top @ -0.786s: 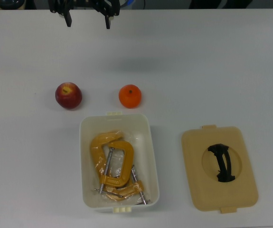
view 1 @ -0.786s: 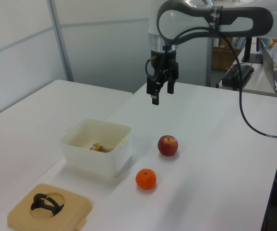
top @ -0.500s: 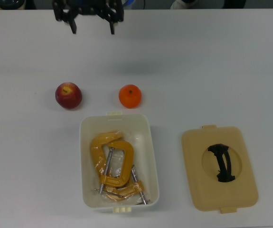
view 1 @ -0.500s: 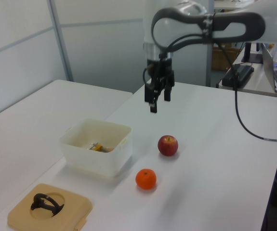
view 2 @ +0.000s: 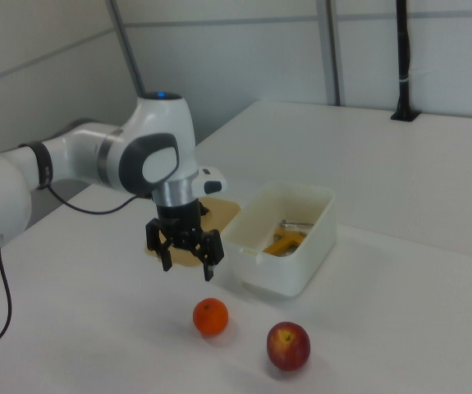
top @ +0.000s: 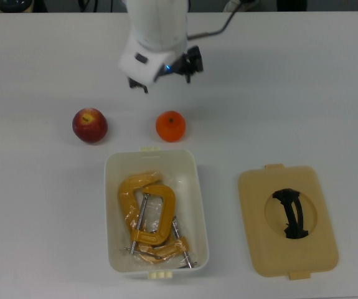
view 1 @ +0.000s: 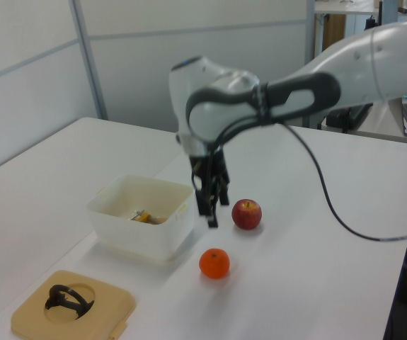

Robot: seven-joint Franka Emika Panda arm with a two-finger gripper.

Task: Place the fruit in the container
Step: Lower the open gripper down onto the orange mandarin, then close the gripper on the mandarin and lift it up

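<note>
Your gripper (view 2: 188, 253) hangs in the air w/ fingers spread apart, nothing between them. It sits above the table (top: 303, 93), just short of the orange (view 2: 211, 317) and not touching it.

Handling, as a guess: both fruits look firm and round, light enough for a two-finger pinch, but smooth skin means they can roll or squirt out. Take each across its widest middle, fingers coming straight down on either side, squeeze gently so you don't bruise the apple (view 2: 288, 345).

Looks: orange is bright, smooth, w/ a small dark stem spot on top. Apple is red w/ a yellowish patch round the stem dimple. Both rest on the table, apart from each other; in the top view the apple (top: 89, 124) is well to the left of the orange (top: 170, 126).

The orange lies just beside the short end of the white tub (top: 194, 187), which is open and already holds yellow clamps (top: 146, 212). The tan lid (top: 287, 221) lies flat, off to the top view's right.
</note>
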